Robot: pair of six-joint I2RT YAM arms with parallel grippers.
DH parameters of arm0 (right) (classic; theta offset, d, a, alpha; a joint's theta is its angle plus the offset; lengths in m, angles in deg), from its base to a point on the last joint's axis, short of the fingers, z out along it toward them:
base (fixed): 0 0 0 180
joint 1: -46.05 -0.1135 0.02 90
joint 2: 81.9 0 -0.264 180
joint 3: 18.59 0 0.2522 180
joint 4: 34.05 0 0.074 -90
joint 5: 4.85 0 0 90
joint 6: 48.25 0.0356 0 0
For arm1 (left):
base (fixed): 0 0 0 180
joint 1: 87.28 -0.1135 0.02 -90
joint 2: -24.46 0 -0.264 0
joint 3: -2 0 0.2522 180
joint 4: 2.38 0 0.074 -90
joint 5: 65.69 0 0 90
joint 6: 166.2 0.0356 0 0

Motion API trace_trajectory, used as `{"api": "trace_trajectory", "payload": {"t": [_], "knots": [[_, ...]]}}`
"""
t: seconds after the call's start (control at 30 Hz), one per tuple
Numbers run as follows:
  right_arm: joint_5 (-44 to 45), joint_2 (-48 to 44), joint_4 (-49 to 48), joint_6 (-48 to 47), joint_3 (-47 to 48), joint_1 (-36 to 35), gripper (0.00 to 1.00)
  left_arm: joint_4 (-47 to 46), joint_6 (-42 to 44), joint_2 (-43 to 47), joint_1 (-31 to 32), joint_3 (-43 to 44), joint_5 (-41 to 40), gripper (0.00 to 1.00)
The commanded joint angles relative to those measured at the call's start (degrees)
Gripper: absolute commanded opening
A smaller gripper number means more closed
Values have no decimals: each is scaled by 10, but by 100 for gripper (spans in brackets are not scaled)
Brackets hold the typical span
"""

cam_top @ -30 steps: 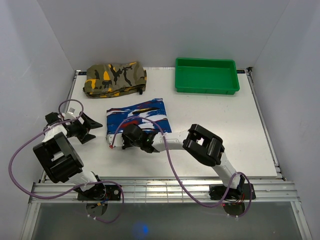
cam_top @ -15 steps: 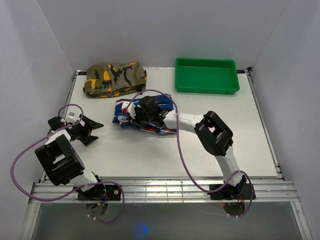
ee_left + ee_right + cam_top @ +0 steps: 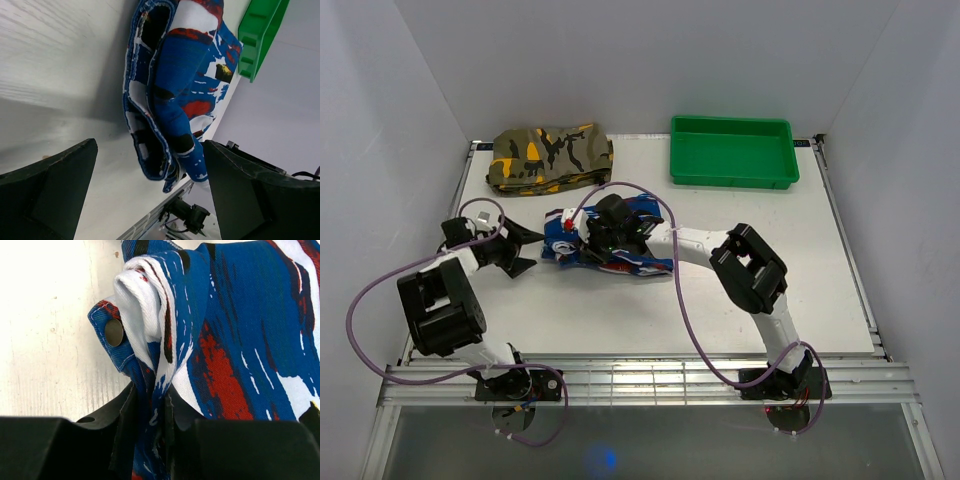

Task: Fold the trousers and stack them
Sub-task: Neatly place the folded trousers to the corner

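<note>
Top external shows the trousers [image 3: 620, 250] as a bunched blue-print bundle left of centre. They lie just below the folded camouflage garment [image 3: 550, 155] at the upper left and well apart from the green tray [image 3: 732, 150] at the upper right. My right gripper [image 3: 603, 232] sits over the bundle. In the right wrist view its fingers [image 3: 122, 410] are closed to a narrow slot, pinching a thick fold of the waistband with the metal snap [image 3: 114, 332] showing. My left gripper [image 3: 525, 250] is spread wide and holds nothing; it sits just left of the bundle, facing its layered edge. I judge the folding mostly done, though rumpled. What seems left is setting the bundle on the camouflage garment, squaring it and letting go.
</note>
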Motion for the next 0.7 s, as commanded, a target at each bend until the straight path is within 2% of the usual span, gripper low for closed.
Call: {"api": "trace_trajectory", "payload": {"t": [0.0,0.27,0.47,0.6,0.67], "knots": [[-23,-43,-11,-2,14,-8,8,-14,-37,-13,36,20,-10,98],[-16,-41,-18,-14,-3,-13,8,-28,-54,-28,99,10,-18,98],[20,-19,-26,8,33,-13,8,-40,-63,-19,103,-18,18,98],[22,-9,-29,20,50,-16,8,-57,-83,-23,103,-20,36,87],[22,-7,-31,21,50,-21,8,-67,-87,-27,103,-20,42,76]]}}
